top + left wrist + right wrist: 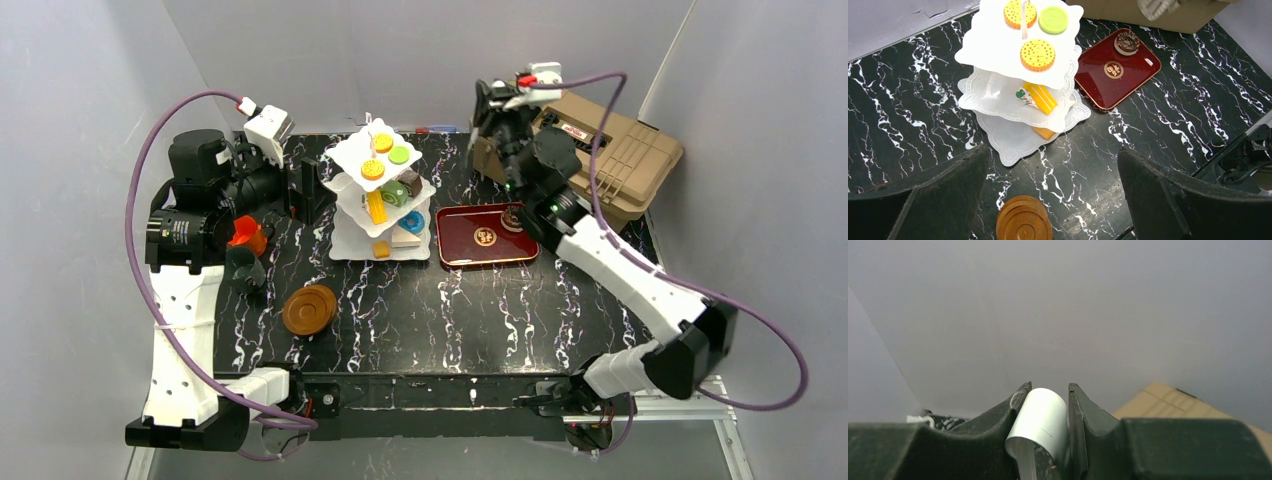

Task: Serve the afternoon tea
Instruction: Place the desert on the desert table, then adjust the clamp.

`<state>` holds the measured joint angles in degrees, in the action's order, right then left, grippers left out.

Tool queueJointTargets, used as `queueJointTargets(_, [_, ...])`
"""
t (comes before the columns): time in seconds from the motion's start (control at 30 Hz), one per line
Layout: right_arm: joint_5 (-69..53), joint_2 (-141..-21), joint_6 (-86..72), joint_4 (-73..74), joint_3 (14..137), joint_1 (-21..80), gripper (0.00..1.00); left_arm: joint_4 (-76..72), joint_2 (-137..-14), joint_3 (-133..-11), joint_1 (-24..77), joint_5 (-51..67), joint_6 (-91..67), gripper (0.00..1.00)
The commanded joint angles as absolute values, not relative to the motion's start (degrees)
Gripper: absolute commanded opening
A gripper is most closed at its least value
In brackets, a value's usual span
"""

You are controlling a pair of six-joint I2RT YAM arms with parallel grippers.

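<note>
Here, the right gripper (1049, 390) is seen clamped on a white cylinder (1040, 422) near the toolbox (620, 150); the left gripper (1053, 152) is held wide open beyond the saucers (1024, 222), the tiered stand (993, 50) just to its right.

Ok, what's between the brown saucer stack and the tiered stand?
Nothing. Only bare black marbled tabletop separates the saucer stack from the stand. It shows best in the left wrist view, and the top view agrees.
</note>
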<state>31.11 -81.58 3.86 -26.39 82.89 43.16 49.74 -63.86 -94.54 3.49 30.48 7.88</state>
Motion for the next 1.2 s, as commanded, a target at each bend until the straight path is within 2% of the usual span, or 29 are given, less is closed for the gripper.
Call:
queueJointTargets(0.0, [34.48,-74.14,3.97,-26.90,72.39,41.27,0.01,49.69,-62.46,-94.97,3.18,31.56,7.84,0.98])
queueJointTargets(0.13, [34.42,-69.79,0.19,-26.60,59.41,39.02,0.01,49.72,-61.99,-93.79,3.17,32.40,7.87,0.98])
queueJointTargets(0.27, [34.23,-69.08,-2.75,-27.45,51.73,38.18,0.01,49.97,-61.39,-92.19,3.16,35.84,8.46,0.98])
queueJointTargets(0.53, [32.29,-69.35,-3.66,-33.10,44.84,36.19,0.01,50.76,-60.12,-86.24,3.27,46.46,9.30,0.98])
queueJointTargets(0.67, [30.34,-69.85,-7.56,-30.35,47.24,36.04,0.01,46.28,-58.50,-76.78,6.87,50.04,7.21,0.98])
queueJointTargets(0.73, [30.09,-69.19,-10.62,-27.22,49.05,36.04,0.01,41.35,-56.96,-71.53,14.02,46.45,7.48,0.98])
queueJointTargets(0.8, [28.83,-68.14,-12.66,-24.81,50.49,36.04,0.01,35.43,-56.33,-67.97,25.53,38.66,8.57,0.98])
queueJointTargets(0.87, [27.31,-66.87,-14.92,-21.53,52.41,36.06,0.01,30.79,-59.07,-67.70,32.30,30.34,9.49,0.98])
queueJointTargets(1.07, [22.48,-62.19,-21.22,-12.60,54.70,36.02,0.01,21.26,-70.99,-73.56,42.59,20.53,9.08,0.98])
queueJointTargets(1.17, [20.39,-59.34,-23.87,-9.87,54.74,36.04,0.01,19.13,-74.76,-75.77,46.36,19.17,8.35,0.98])
